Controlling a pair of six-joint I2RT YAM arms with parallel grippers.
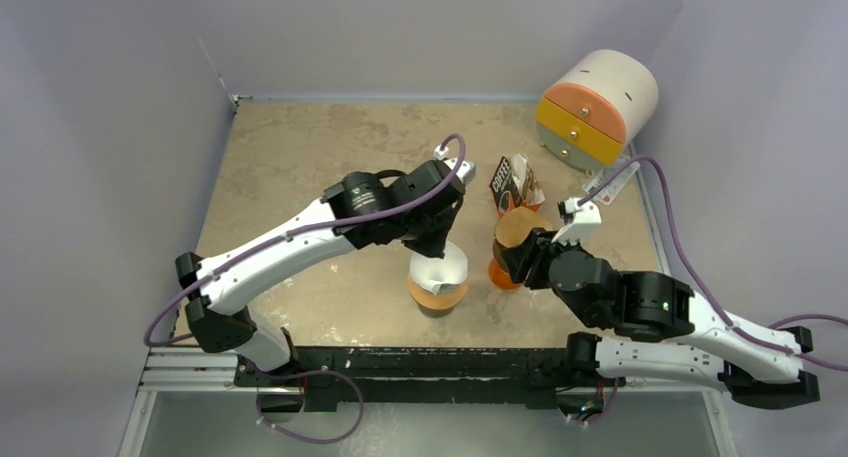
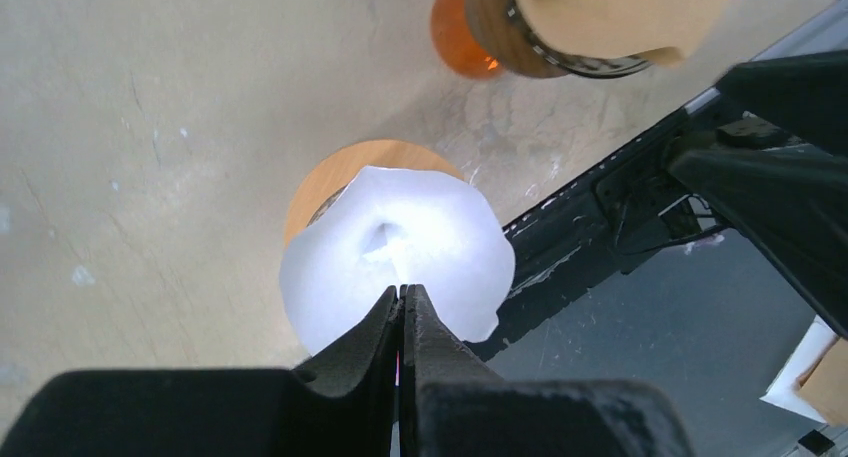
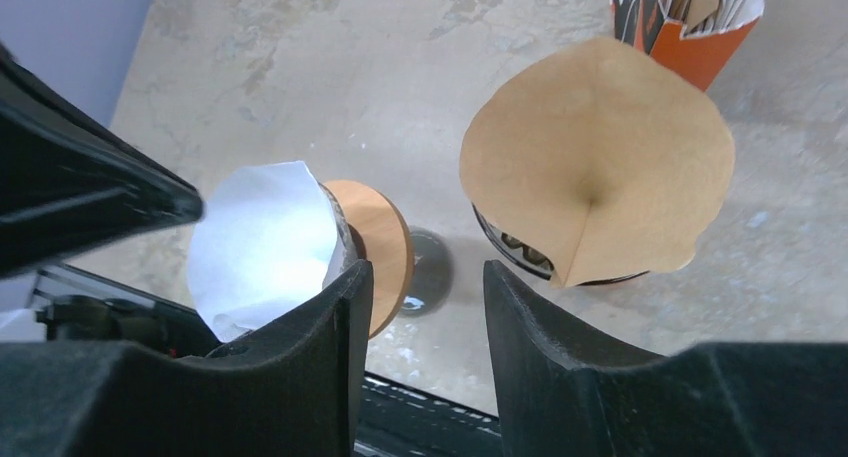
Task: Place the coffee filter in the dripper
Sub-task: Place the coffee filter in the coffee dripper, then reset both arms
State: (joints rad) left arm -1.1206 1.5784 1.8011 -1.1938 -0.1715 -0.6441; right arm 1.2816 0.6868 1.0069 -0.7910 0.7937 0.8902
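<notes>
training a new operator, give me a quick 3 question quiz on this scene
1. True or false: the right gripper is shut on the brown filter.
2. What does the left gripper pinch? A) white filter B) brown filter C) nothing
3. Fill in: the coffee filter box stands next to the ____ filter.

Key: 1 false, its fingers are apart and hold nothing; 2 C; 3 brown.

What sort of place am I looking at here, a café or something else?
Probably a robotics test booth, not a café: plain walls box in one small table, and a left arm and right arm are bolted at its edge.
</notes>
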